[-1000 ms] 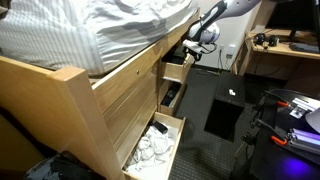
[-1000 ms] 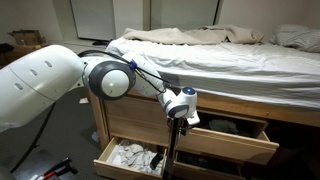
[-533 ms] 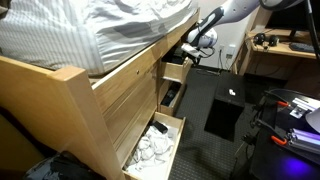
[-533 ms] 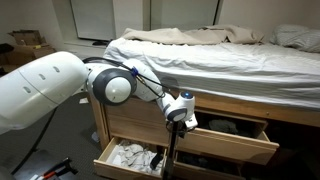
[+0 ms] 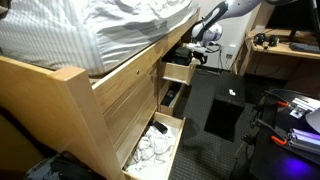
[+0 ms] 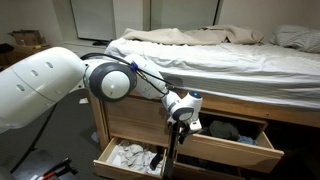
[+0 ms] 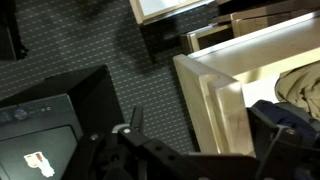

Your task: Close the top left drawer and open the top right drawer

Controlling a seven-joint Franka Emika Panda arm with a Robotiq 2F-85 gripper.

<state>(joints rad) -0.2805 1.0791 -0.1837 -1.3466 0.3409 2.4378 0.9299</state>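
Observation:
The top right drawer [image 6: 236,149] of the wooden bed frame stands pulled out, with dark clothes inside; it also shows in an exterior view [image 5: 178,71]. The top left drawer [image 6: 131,116] sits flush with the frame. My gripper [image 6: 183,119] is at the left end of the top right drawer's front, seen also in an exterior view [image 5: 200,50]. In the wrist view the gripper [image 7: 200,125] is open, and its two fingers straddle the light wooden drawer front [image 7: 215,95] without clamping it.
The bottom left drawer [image 6: 128,159] is open and holds white clothes, also seen in an exterior view [image 5: 154,145]. A rumpled sheet [image 6: 210,50] covers the mattress. A black box [image 5: 226,103] and a desk [image 5: 280,50] stand on the dark carpet near the bed.
The top right drawer has slid further out of the frame. My gripper has moved outward with its front edge.

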